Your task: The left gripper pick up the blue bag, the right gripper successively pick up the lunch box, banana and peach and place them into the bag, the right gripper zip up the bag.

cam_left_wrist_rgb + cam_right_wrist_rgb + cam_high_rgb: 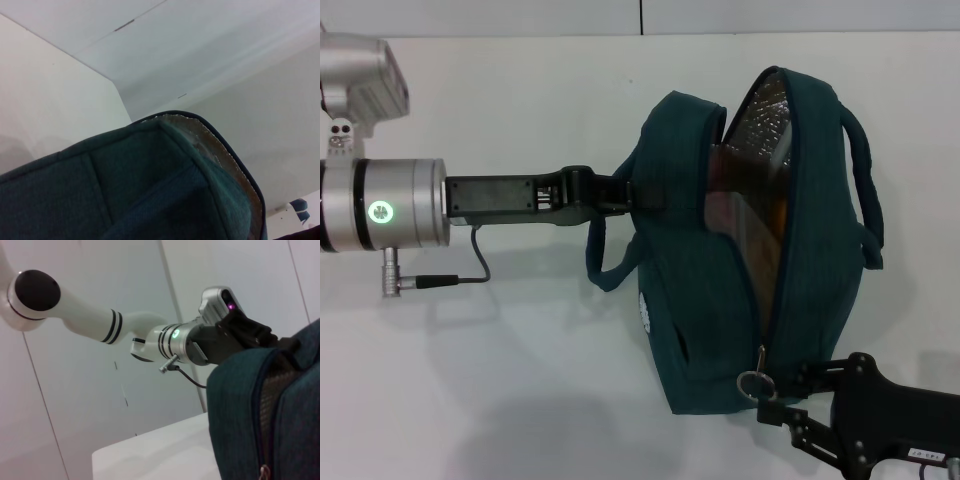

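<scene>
Your right gripper (775, 405) sits nearest, lower right of the head view, black fingers at the ring zipper pull (752, 383) on the bottom end of the blue bag's (700, 330) zipper; fingers look slightly spread around the pull, but you can't tell if they actually pinch it. The blue bag fills centre right of the head view, standing on the white table (520, 400), zipper mostly undone and mouth gaping toward the upper right, silver foil lining (765, 120) showing with something orange-red inside, too hidden to name. Your left gripper (635, 192) reaches in from the left at mid-height, silver wrist with green light at the left edge, fingers closed on the bag's upper left rim by one loop handle (605, 265). Second handle (865, 190) hangs off the right side. Left wrist view shows the bag fabric (125, 190) and foil edge close up. Right wrist view shows the bag (270, 420) lower right, left gripper (280, 342) on its top.
</scene>
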`<move>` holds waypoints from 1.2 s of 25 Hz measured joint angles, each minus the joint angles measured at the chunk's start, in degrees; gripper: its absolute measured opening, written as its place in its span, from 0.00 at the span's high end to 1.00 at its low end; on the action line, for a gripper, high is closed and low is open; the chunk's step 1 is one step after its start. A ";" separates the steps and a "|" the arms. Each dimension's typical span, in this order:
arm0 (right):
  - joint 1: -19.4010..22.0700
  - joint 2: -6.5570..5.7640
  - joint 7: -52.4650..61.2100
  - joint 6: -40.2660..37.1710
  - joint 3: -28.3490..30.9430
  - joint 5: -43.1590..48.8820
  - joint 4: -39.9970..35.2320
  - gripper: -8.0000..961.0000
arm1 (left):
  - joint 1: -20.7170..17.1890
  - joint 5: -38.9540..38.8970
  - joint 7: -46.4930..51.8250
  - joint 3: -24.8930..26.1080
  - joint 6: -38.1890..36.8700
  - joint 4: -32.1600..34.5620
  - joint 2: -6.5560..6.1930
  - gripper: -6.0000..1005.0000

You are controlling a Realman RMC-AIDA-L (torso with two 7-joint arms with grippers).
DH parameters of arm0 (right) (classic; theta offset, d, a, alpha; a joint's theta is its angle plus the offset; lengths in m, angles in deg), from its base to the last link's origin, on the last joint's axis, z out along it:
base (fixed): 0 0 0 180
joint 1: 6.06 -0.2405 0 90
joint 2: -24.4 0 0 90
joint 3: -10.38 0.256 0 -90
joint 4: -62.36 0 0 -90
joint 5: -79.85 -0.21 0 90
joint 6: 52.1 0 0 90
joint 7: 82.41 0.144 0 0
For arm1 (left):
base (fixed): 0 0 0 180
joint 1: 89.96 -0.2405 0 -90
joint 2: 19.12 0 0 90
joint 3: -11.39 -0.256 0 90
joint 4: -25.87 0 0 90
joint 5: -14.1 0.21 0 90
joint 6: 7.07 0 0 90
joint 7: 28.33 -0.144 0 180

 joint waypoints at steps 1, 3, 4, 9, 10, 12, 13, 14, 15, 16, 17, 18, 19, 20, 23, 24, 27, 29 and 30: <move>-0.15 0.00 0.17 0.12 0.04 -0.01 0.00 0.63 | 0.02 0.00 0.00 0.00 -0.03 0.00 0.02 0.96; -0.38 0.00 0.24 0.28 0.15 -0.02 0.05 0.67 | 0.02 0.00 -0.04 0.00 -0.07 0.00 0.09 0.96; -0.43 0.00 0.25 0.35 0.19 -0.03 0.06 0.69 | 0.00 0.00 -0.11 0.00 -0.09 0.00 0.15 0.96; -1.30 0.00 0.78 0.98 0.16 -0.06 0.07 0.75 | -0.26 -0.01 -0.24 0.01 -0.17 0.00 0.20 0.96; -1.54 0.00 1.00 1.18 0.12 -0.06 0.16 0.76 | -0.30 -0.01 -0.27 0.01 -0.17 0.00 0.19 0.96; -1.82 0.00 1.36 1.55 0.01 -0.06 0.21 0.77 | -0.32 -0.01 -0.46 0.01 -0.17 0.00 0.19 0.96; -1.82 0.00 1.44 1.66 0.00 -0.06 0.21 0.77 | -0.33 -0.01 -0.56 0.02 -0.17 0.01 0.20 0.96; -1.81 0.00 1.45 1.68 -0.01 -0.06 0.22 0.77 | -0.35 -0.01 -0.64 0.04 -0.18 0.00 0.22 0.96; -1.82 0.00 1.45 1.69 -0.01 -0.06 0.22 0.77 | -0.37 -0.01 -0.67 0.05 -0.20 0.01 0.22 0.96; -1.82 0.00 1.45 1.70 -0.01 -0.05 0.21 0.77 | -0.39 -0.01 -0.68 0.06 -0.22 0.01 0.23 0.96; -1.83 0.00 1.46 1.70 -0.01 -0.05 0.22 0.77 | -0.39 -0.01 -0.68 0.06 -0.25 0.01 0.24 0.96; -1.83 0.00 1.47 1.68 -0.01 -0.05 0.22 0.77 | -0.39 -0.01 -0.69 0.04 -0.26 0.00 0.24 0.96; -1.84 0.00 1.47 1.59 -0.01 -0.05 0.22 0.77 | -0.39 -0.01 -0.71 0.03 -0.26 0.01 0.23 0.96; -1.84 0.00 1.48 1.47 -0.01 -0.05 0.21 0.78 | -0.39 -0.01 -0.73 0.02 -0.26 0.01 0.20 0.96; -1.85 0.00 1.49 1.32 -0.01 -0.05 0.20 0.84 | -0.38 -0.05 -0.77 0.06 -0.28 0.01 0.12 0.96; -1.84 0.00 1.49 1.31 -0.01 -0.05 0.20 0.88 | -0.37 -0.06 -0.77 0.06 -0.31 0.01 0.11 0.96; -1.78 0.00 1.50 1.28 0.07 -0.05 0.20 0.98 | -0.37 -0.09 -0.78 0.08 -0.35 0.01 0.09 0.96; -1.74 0.00 1.50 1.25 0.17 -0.04 0.20 0.98 | -0.37 -0.09 -0.79 0.09 -0.35 0.01 0.09 0.96; -1.74 0.00 1.50 1.25 0.17 -0.04 0.20 0.98 | -0.37 -0.09 -0.79 0.10 -0.35 0.01 0.09 0.96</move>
